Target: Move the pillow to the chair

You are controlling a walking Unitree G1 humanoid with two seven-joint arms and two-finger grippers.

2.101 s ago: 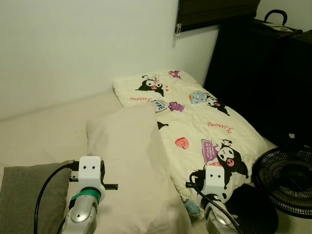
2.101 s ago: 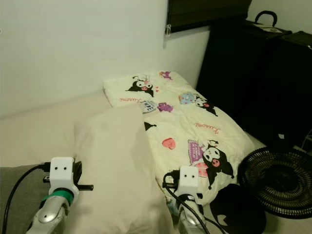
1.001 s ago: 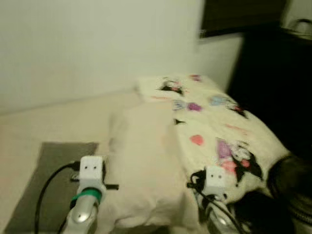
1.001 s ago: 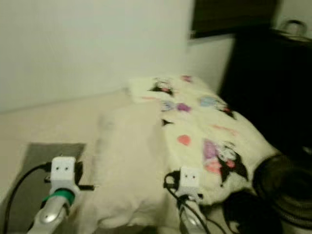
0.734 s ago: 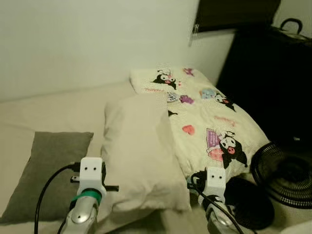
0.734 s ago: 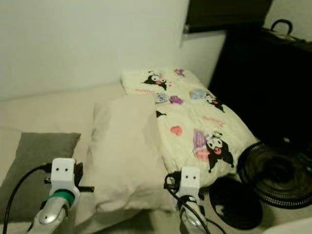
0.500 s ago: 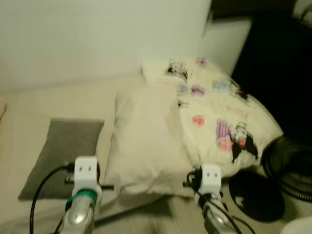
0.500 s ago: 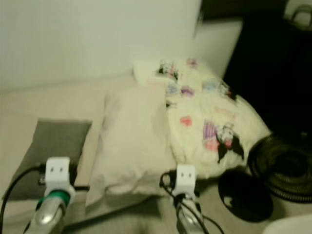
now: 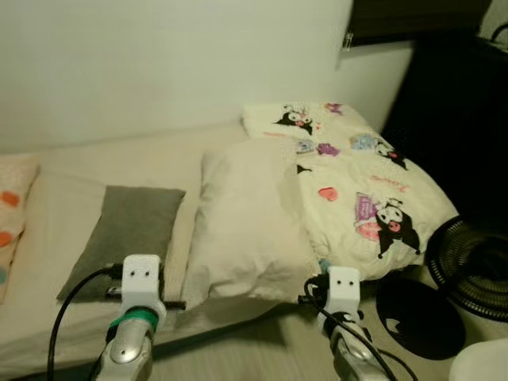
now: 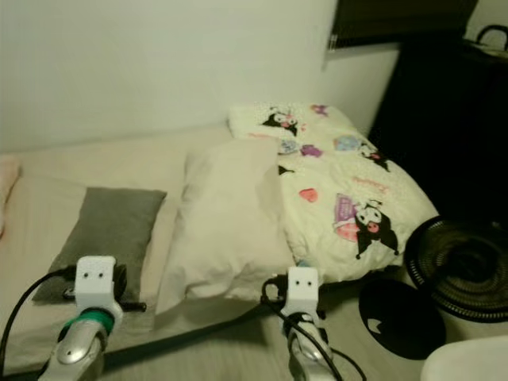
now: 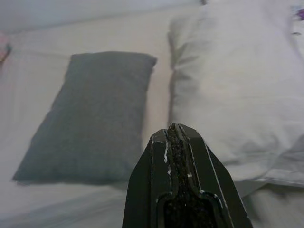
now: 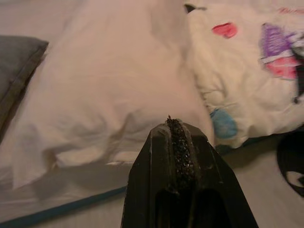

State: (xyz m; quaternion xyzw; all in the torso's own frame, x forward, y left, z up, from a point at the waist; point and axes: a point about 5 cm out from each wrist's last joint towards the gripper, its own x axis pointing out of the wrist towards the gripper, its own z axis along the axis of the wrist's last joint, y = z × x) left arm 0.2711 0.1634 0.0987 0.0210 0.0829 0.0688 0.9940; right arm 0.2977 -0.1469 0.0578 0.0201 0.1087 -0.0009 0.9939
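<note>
On the bed (image 9: 95, 167), along its near edge, sits a big cream pillow (image 9: 242, 222), lying flat with its long side running from the wall toward the front edge, and its near end slightly overhanging that edge. Right beside it, toward the bed's left end, there's a flat grey cushion (image 9: 127, 238), close to the pillow but I can't really tell if they touch. On the pillow's other side a cream quilt (image 9: 357, 194) with cartoon prints is bunched up against it, taking up the bed's right end and drooping over the front edge. At the far left edge of the bed you can just see a bit of pale fabric with orange spots (image 9: 9, 222).

Both arms are held low in front of the bed's near edge, not touching anything. The left tool (image 11: 176, 130) has its two black fingers pressed together, aimed at the gap between cushion and pillow. The right tool (image 12: 176, 124) is pressed together too, pointing at the pillow's near end.

Off the right end of the bed, a black fan (image 9: 476, 266) and a round black disc (image 9: 417, 309) sit on the floor.
</note>
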